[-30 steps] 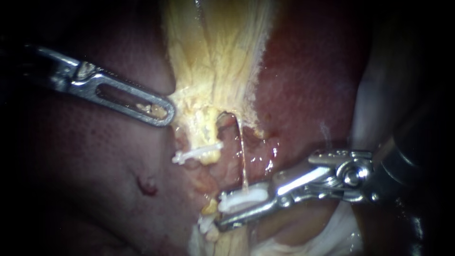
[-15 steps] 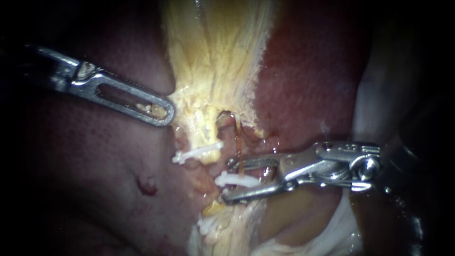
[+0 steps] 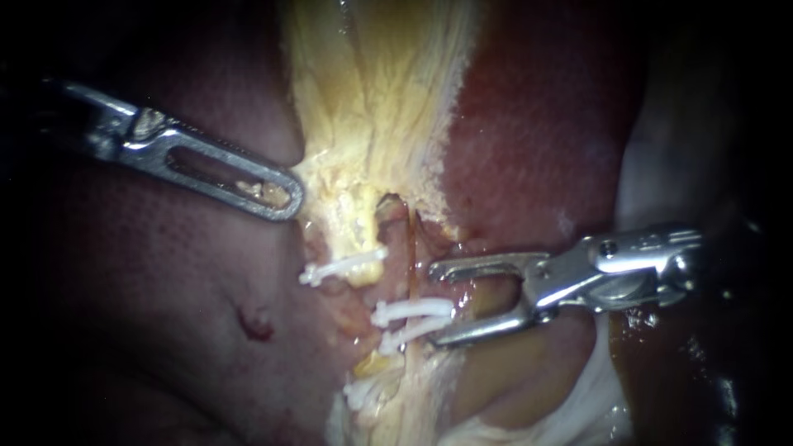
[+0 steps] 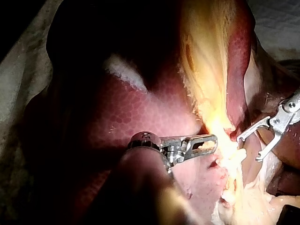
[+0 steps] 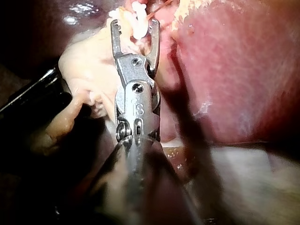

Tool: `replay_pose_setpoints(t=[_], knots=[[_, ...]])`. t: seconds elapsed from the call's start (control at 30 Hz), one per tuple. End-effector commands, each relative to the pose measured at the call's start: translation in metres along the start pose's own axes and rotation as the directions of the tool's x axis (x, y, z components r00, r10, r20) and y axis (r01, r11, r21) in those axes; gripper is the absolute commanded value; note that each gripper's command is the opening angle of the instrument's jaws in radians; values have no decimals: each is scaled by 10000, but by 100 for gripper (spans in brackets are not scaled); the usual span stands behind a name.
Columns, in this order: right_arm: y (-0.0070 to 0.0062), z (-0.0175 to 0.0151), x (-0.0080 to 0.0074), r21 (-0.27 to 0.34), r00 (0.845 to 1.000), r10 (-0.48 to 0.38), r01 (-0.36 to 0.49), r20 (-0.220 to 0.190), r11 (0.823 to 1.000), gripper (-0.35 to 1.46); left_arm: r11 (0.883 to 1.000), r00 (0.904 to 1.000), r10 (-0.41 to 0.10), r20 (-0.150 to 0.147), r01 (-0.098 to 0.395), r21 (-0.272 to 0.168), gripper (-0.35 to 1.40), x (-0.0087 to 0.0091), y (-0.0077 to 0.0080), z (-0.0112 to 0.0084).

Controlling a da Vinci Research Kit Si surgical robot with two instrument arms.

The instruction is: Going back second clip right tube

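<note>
A pale cloth (image 4: 16,98) is lying under the organs, showing in the left wrist view as a creased, greyish band running along the dark edge of the liver (image 4: 140,117) and again as a whiter, textured patch beyond the liver's far lobe. The liver is resting directly on this cloth, its dark red mass filling the space between the two patches. In the right wrist view a blurred pale surface (image 5: 253,180) is showing beside the liver's edge; whether it is the same cloth cannot be told.

The left instrument (image 3: 281,196) is silver with a long slot (like a needle's eye). The right instrument (image 3: 435,305) has round screws.
</note>
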Motion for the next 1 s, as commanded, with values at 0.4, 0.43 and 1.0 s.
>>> replay_pose_setpoints(t=[0.4,0.43,1.0], knots=[[1,-52,43,-439,9930,-1178,1177,3,9921,50,10000,10000,2,4,-2,-4,-35,0,0,0],[1,-54,45,-463,9933,-1157,1156,4,9922,50,10000,10000,2,5,-2,-5,-35,0,0,0],[0,-60,44,-476,9919,-1269,1268,14,9908,50,9999,9999,87,-97,-87,55,-35,8,6,51]])
